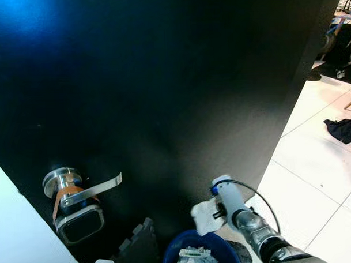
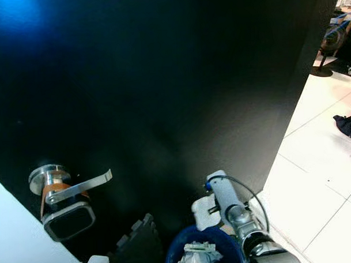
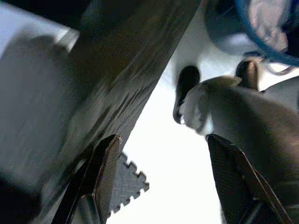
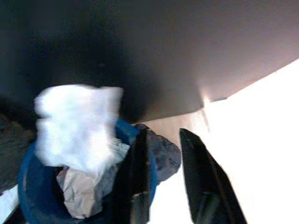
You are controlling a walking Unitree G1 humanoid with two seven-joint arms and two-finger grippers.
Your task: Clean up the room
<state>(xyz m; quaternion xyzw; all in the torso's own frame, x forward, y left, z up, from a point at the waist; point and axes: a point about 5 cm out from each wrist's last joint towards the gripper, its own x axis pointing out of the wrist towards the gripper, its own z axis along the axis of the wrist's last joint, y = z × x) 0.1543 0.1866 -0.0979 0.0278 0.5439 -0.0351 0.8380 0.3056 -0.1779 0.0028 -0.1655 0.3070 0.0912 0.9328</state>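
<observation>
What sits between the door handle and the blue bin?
In the left eye view, a dark foam puzzle mat piece stands against the black door, between the lever handle and the blue bin.

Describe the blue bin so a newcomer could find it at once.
Start at the big black door with its silver lever handle. On the floor at its foot, beside the dark foam mat, stands the blue bin. It is the one round blue thing there, stuffed with crumpled white paper.
</observation>
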